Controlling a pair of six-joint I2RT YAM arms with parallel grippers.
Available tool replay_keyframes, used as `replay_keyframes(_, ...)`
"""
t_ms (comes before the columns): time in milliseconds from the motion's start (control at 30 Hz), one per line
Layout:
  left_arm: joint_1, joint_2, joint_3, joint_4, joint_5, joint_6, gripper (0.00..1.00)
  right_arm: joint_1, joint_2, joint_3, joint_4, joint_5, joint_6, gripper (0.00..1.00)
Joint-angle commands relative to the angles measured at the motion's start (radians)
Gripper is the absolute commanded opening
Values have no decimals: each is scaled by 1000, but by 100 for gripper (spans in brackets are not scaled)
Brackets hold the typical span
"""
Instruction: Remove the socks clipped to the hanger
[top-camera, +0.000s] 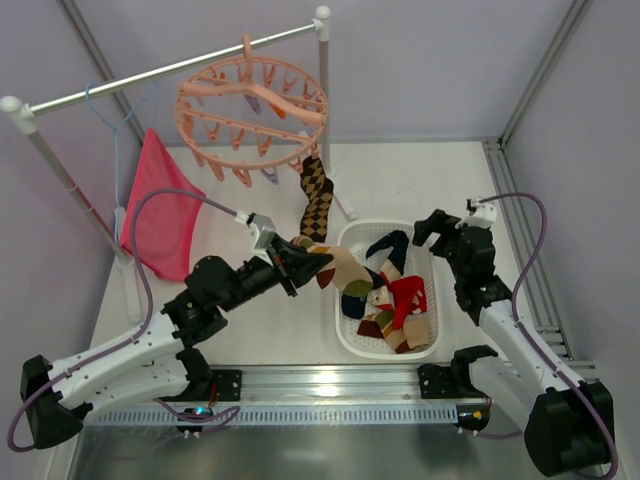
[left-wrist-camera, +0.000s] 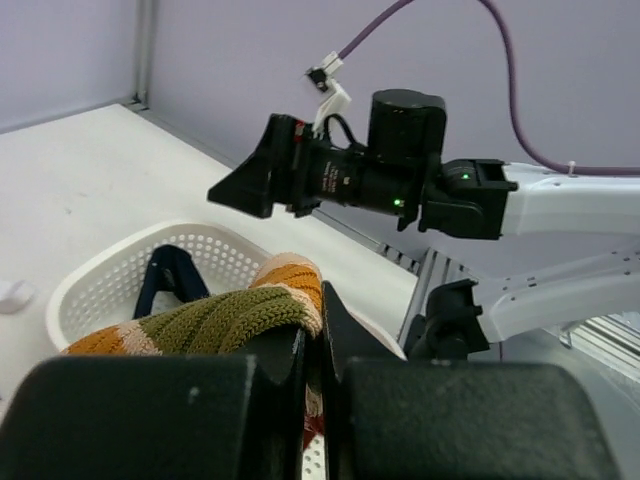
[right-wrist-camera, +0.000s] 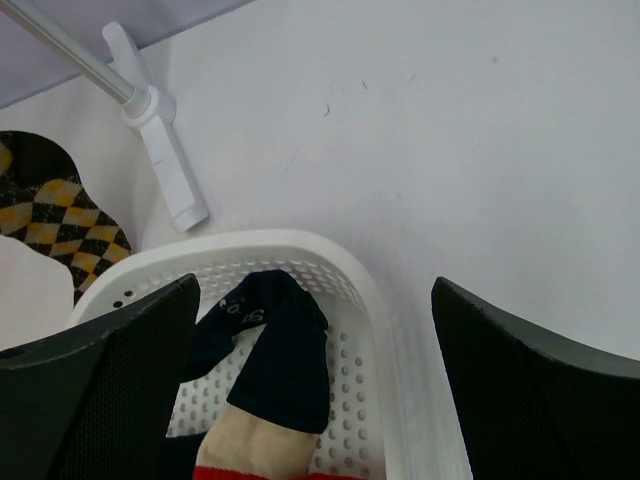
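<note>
The salmon-pink ring hanger (top-camera: 250, 105) hangs from the rack bar. A brown-tan diamond-patterned sock (top-camera: 318, 200) hangs from a clip at its near right and shows at the left edge of the right wrist view (right-wrist-camera: 50, 220). My left gripper (top-camera: 300, 258) (left-wrist-camera: 318, 322) is shut on a striped olive, orange and tan sock (top-camera: 345, 270) (left-wrist-camera: 240, 310) at the left rim of the white basket (top-camera: 360, 226). A navy sock (top-camera: 385, 248) (right-wrist-camera: 270, 350), a red sock (top-camera: 405, 295) and others lie in the basket. My right gripper (top-camera: 440, 225) (right-wrist-camera: 320, 400) is open and empty over the basket's far right corner.
A large pink-red cloth (top-camera: 160, 215) and a thin light-blue wire hanger (top-camera: 115, 130) hang at the left of the rack bar (top-camera: 180, 65). The rack's right post foot (right-wrist-camera: 165, 160) stands just behind the basket. My right arm (left-wrist-camera: 400, 175) is close ahead of the left gripper.
</note>
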Motion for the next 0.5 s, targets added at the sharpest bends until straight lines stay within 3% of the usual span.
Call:
replay_keyframes(0,-30,27,38,35,81,-60,1,-12,-36,-62,43,-60,55,97)
replay_keyframes(233,-167,168,90,-13,26,23,0,-13,-92,-125,16,-44,59,97)
replay_keyframes(467,-247,306,99,58,31,18,0,-20,-168,-126,-47,-9,46,97)
